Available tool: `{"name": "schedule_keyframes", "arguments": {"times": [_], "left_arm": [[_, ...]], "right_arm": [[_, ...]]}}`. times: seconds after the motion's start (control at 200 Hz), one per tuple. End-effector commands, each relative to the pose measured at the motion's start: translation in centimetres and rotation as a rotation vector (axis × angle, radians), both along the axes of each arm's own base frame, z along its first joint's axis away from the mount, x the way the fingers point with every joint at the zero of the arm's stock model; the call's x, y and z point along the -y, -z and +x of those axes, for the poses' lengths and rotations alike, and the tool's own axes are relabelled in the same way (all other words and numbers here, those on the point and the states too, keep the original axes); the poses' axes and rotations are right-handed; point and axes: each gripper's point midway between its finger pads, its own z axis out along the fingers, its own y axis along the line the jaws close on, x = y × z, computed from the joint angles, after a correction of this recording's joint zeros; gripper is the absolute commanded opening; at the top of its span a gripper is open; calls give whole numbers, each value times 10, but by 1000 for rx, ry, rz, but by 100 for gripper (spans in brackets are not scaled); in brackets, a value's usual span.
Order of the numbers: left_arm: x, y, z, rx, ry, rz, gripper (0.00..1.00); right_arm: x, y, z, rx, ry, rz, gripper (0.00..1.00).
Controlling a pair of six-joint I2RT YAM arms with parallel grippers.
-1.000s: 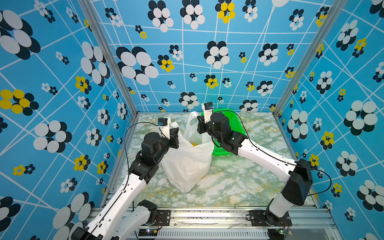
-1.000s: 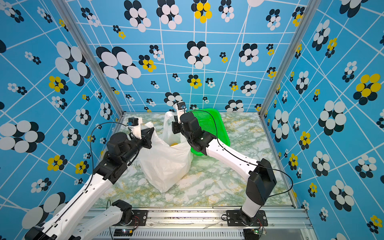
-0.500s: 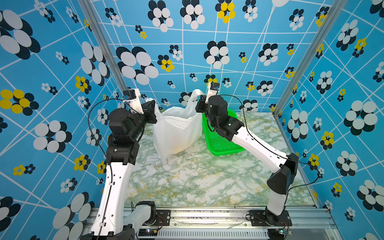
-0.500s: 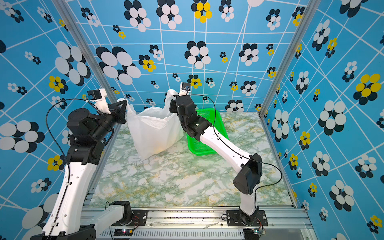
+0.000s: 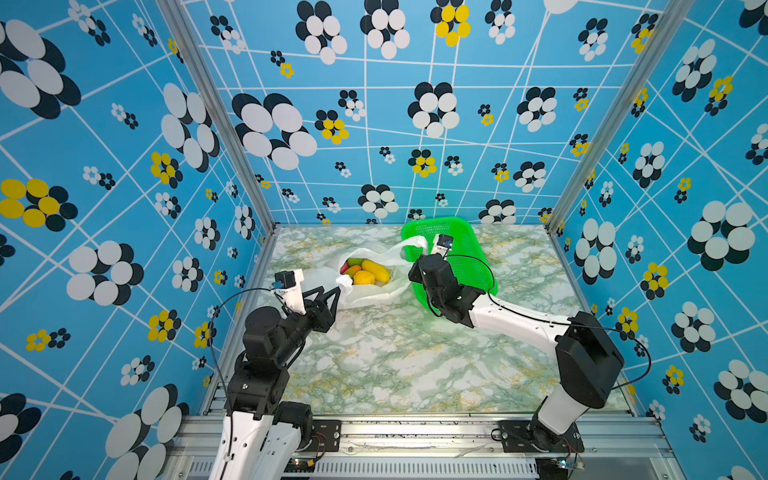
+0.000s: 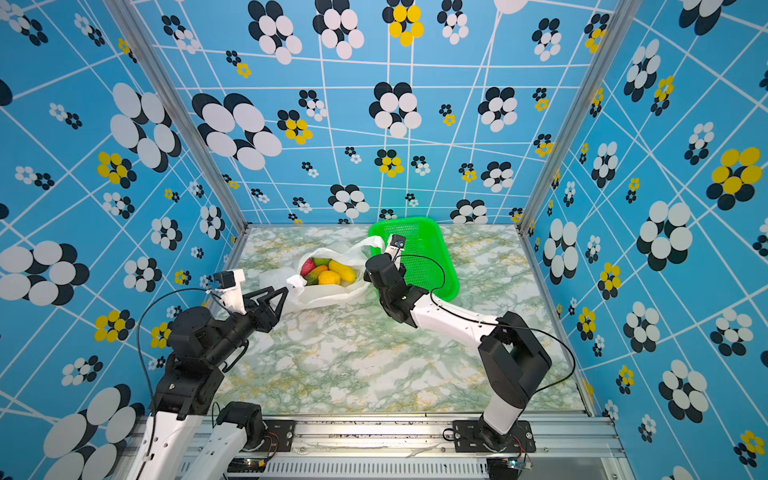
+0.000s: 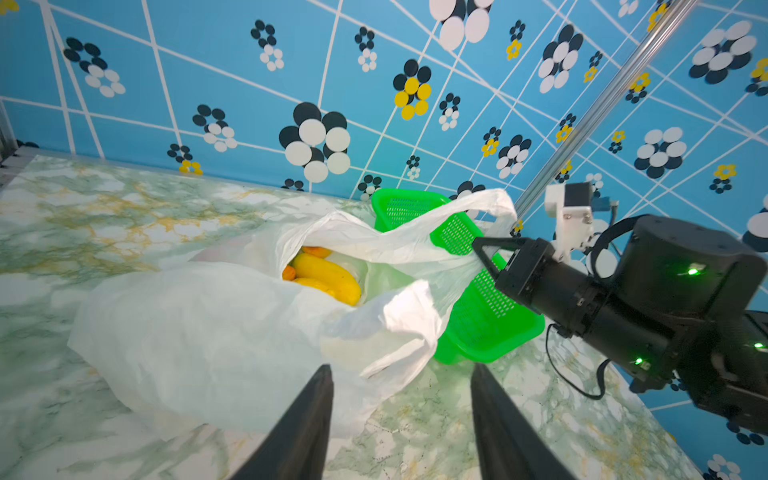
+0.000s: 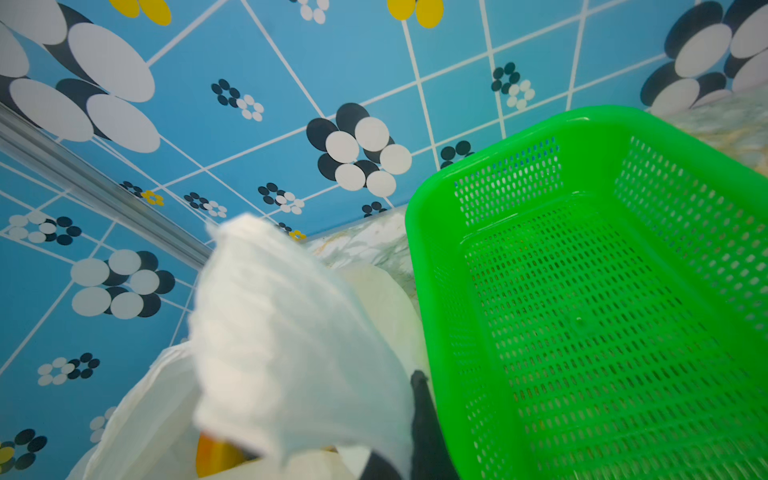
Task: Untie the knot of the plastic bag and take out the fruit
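Observation:
The white plastic bag [image 5: 368, 297] lies on the marble table with its mouth gaping towards the camera in both top views. Inside shows the fruit [image 6: 332, 272]: yellow long pieces, a red one, green and orange ones. The knot is out of view; the two handle strips lie apart. My left gripper [image 7: 402, 368] is open just short of the bag's near handle strip [image 7: 399, 320], with nothing between its fingers. My right gripper [image 7: 478, 245] is shut on the far handle strip [image 8: 291, 332], holding it up beside the basket.
A green mesh basket [image 5: 465, 232] with nothing in it stands at the back right, touching the bag's right side. My right arm reaches over the basket's near corner. Patterned blue walls close in the table on three sides.
The bag, held high between both grippers before, has come down onto the table and fallen open. My left gripper has let go of its strip, opened and drawn back. The right still grips.

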Motion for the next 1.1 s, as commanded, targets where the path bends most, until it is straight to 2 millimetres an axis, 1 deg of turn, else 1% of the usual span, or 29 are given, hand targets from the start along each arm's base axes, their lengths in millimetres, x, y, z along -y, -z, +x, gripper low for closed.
{"name": "schedule_keyframes", "arguments": {"times": [0.0, 0.075, 0.15, 0.22, 0.225, 0.235, 0.28, 0.3, 0.335, 0.375, 0.405, 0.43, 0.46, 0.5, 0.575, 0.64, 0.685, 0.735, 0.795, 0.85, 0.905, 0.96, 1.029, 1.094], "left_arm": [[-10, -53, -19, 118, -54, 16, 65], [-9, -78, -23, 158, -51, 24, 66], [-5, -100, -23, 186, -33, 53, 66], [-2, -117, -16, 199, -28, 88, 66], [-1, -114, -13, 190, -25, 93, 66], [0, -119, -14, 199, -22, 96, 67], [6, -120, -2, 183, -3, 125, 67], [10, -118, 4, 168, 7, 139, 67], [16, -116, 15, 143, 28, 163, 67], [24, -108, 29, 106, 60, 191, 67], [30, -102, 41, 82, 80, 208, 68], [35, -95, 51, 63, 98, 219, 70], [40, -87, 62, 39, 118, 230, 71], [46, -76, 76, 5, 144, 253, 71], [52, -53, 100, -47, 162, 292, 72], [56, -29, 118, -83, 176, 320, 72], [59, -11, 125, -117, 193, 347, 71], [57, 11, 131, -164, 189, 372, 71], [53, 36, 136, -213, 164, 398, 72], [47, 56, 141, -253, 137, 422, 74], [43, 68, 148, -294, 110, 436, 75], [46, 79, 153, -340, 126, 449, 73], [48, 88, 155, -383, 141, 476, 71], [46, 94, 156, -391, 118, 526, 73]], "right_arm": [[10, -30, -18, 69, 38, 103, 0], [20, -27, -31, 77, 62, 78, 10], [22, -22, -44, 71, 44, 63, 13], [24, -19, -55, 64, 24, 38, 18], [24, -19, -56, 64, 21, 37, 19], [24, -19, -58, 62, 18, 34, 21], [25, -18, -67, 67, 1, 28, 31], [25, -19, -70, 73, -10, 25, 40], [26, -21, -76, 80, -29, 23, 58], [26, -24, -82, 81, -50, 12, 74], [25, -27, -85, 70, -68, 2, 80], [25, -29, -88, 52, -83, -14, 83], [26, -30, -92, 37, -91, -39, 85], [21, -31, -100, 21, -140, -52, 87], [19, -30, -113, 5, -187, -46, 88], [11, -23, -124, -6, -234, -18, 89], [4, -15, -130, -20, -256, -6, 89], [-6, -3, -133, -37, -269, 8, 92], [-23, 12, -131, -67, -289, 42, 95], [-45, 19, -125, -76, -319, 73, 97], [-66, 23, -117, -92, -343, 74, 98], [-83, 28, -109, -105, -347, 61, 99], [-93, 35, -96, -93, -317, 59, 99], [-94, 46, -82, -97, -281, 67, 99]]}}
